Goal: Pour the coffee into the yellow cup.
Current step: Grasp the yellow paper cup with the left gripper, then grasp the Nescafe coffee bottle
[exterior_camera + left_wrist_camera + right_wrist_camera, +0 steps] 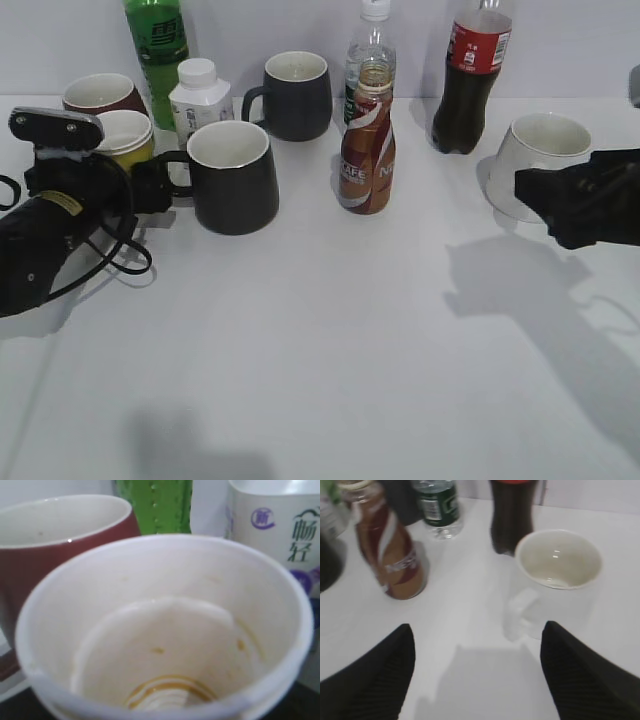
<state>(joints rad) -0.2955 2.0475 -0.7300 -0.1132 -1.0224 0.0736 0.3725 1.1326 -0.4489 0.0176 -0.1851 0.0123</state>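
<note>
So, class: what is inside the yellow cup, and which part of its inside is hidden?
The yellow cup holds no pool of liquid: white walls with small brown spots and thin brown rings at the bottom. The nearest strip of the bottom is hidden behind the cup's own rim.

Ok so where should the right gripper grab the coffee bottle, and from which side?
Grip the coffee bottle at its narrow waist below the open neck, coming in from its right, where the table is bare. The open right gripper is already on that side; mugs crowd the left.
</note>
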